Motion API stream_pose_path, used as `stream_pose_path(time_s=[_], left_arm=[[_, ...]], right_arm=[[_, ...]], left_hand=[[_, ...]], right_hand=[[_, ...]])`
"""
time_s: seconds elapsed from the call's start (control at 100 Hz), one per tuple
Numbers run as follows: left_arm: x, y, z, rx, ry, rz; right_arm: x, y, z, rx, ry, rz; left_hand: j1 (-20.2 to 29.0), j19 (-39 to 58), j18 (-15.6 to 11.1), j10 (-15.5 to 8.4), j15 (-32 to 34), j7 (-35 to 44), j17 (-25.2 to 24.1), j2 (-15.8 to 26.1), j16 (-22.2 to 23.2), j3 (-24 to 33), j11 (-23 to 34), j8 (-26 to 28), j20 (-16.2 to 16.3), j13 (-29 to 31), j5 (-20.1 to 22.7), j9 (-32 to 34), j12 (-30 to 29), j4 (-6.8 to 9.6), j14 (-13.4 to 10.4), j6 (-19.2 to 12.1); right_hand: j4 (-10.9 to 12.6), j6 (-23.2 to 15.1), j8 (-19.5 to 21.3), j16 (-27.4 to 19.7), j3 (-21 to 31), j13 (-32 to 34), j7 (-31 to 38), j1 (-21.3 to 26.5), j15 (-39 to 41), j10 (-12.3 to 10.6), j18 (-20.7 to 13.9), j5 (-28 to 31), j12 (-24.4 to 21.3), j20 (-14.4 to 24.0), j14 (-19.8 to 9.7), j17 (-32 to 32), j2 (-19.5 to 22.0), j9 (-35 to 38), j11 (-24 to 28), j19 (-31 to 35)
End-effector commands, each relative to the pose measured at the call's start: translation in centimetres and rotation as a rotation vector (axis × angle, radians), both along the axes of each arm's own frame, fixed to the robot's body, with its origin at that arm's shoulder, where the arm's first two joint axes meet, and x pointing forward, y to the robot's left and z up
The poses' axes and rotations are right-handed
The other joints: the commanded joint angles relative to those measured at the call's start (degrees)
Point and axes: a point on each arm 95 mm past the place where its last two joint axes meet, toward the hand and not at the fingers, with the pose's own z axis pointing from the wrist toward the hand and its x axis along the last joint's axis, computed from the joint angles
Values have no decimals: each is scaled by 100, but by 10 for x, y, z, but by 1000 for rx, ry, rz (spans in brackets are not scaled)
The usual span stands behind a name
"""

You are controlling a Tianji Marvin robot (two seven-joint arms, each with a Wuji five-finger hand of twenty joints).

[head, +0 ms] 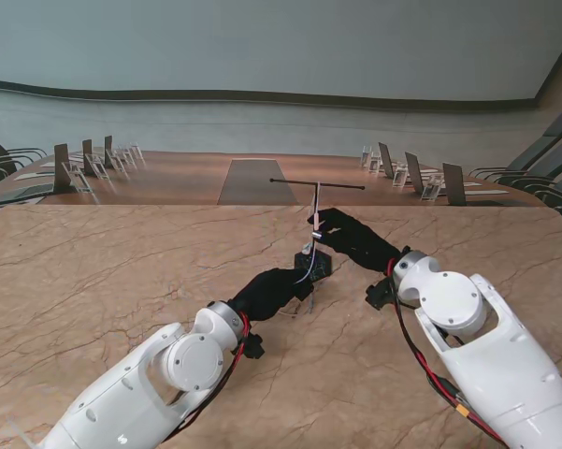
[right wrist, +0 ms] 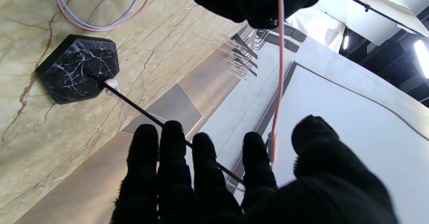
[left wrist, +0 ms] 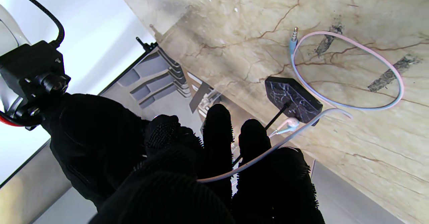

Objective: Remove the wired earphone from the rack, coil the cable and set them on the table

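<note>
Running cable (left wrist: 268, 152) through left hand (left wrist: 187, 170)

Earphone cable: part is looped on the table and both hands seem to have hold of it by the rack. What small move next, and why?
Probably draw the right hand a little away from the rack, toward me. The earphone cable already has a loop and its plug on the table, but a taut stretch runs between the right hand and the left hand, and an earbud sits by the rack's base.
</note>
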Motion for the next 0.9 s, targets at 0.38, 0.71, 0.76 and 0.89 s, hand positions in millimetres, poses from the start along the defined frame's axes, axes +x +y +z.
stream_pose_path(time_s=[0.38,0.71,0.76,0.89], left_arm=[[-8,-2,-11,31,45,-15],[-10,-3,-14,49,54,-19],[-10,-3,-15,51,55,-19],[-11,-4,-15,58,61,-16]], right_arm=[[1,11,2,23,8,-15],[2,16,-5,17,-16,-26],[3,16,-5,19,-20,-27],[3,17,-7,17,-29,-26]], left_hand=[[392,10,-490,26,-95,74,-158,219,-113,35,118,-37,-80,-97,-62,-17,-14,-137,128,138],[392,-118,-464,-6,-209,-73,-268,195,-195,25,12,-212,-241,-122,-147,-47,-63,-147,87,140],[392,-136,-461,-10,-221,-94,-281,188,-207,22,0,-260,-273,-119,-147,-38,-74,-152,86,135],[391,-349,-441,-31,-447,-523,-486,130,-371,-42,-203,-707,-555,-190,-340,-109,-209,-171,27,142]], right_hand=[[23,-683,-1362,-123,-421,464,2526,1374,-165,-189,63,-63,307,-82,-121,118,300,343,723,230],[-178,-1715,-894,-373,1099,609,2863,1305,-575,-423,123,913,353,-253,-362,177,-489,960,601,284],[-187,-1831,-841,-384,1190,612,2869,1306,-595,-447,134,1022,353,-262,-381,182,-548,1004,596,282],[-267,-2014,-561,-413,1749,626,2827,1191,-641,-467,139,1442,370,-299,-402,181,-782,1129,571,294]])
